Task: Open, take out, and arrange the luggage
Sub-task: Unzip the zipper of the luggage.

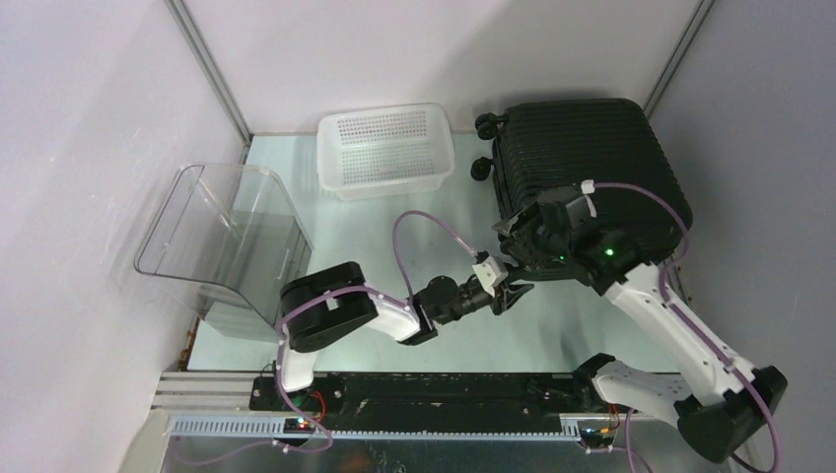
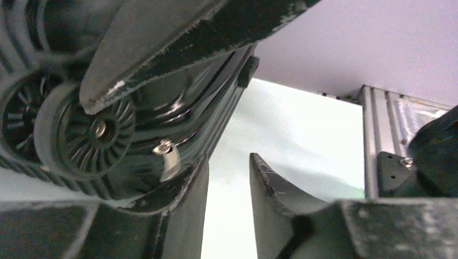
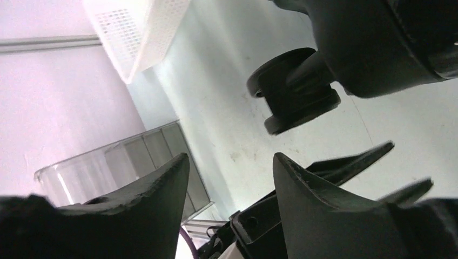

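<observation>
We see the luggage point(image 1: 601, 148), a big black bumpy suitcase, lying shut at the back right, wheels point(image 1: 485, 123) pointing left.

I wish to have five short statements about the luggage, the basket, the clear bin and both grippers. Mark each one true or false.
1. The luggage is closed. True.
2. The basket holds a folded garment. False: it is empty.
3. The clear bin stands right of the luggage. False: it stands far to its left.
4. The left gripper is shut on the basket. False: its jaws stand apart with nothing between them, close by the luggage.
5. The right gripper is open. True.
</observation>
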Controlling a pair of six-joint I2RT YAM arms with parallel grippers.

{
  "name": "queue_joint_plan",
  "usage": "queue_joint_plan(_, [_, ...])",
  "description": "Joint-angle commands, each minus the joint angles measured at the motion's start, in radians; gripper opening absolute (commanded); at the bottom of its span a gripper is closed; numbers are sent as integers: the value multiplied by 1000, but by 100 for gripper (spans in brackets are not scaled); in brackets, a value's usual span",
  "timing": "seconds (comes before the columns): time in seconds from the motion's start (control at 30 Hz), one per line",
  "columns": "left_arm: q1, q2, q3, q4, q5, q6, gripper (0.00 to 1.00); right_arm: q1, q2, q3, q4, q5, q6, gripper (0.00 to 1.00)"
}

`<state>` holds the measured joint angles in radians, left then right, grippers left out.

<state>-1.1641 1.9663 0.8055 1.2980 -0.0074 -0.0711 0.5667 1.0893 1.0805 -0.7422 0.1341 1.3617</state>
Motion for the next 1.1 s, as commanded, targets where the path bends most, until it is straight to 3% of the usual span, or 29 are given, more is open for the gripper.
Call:
queue_joint_plan(0.0, [-25, -122, -35, -47, 46, -51, 47, -8, -115, 10, 8, -20, -192, 65])
queue_joint_plan(0.2, [-28, -253, -163, -113, 38, -141, 56, -8, -255, 10, -65, -24, -435, 68])
queue_joint_plan(0.43, [-18, -506, -270, -299, -130, -221, 61, 11, -467, -127, -92, 45, -592, 64])
queue_joint_plan(0.57, [33, -644, -134, -641, -144, -227, 64, 34, -565, -299, 60, 72, -652, 62])
queue_joint_plan(0.63, [78, -661, -62, -920, -135, -230, 65, 59, -593, -379, 125, 92, -695, 62])
queue_joint_plan(0.7, [127, -679, 7, -1045, -110, -223, 65, 82, -599, -442, 190, 143, -722, 61])
queue_joint_plan(1.07, [298, -848, 96, -1331, -47, -129, 68, 191, -484, -707, 650, 425, -735, 55])
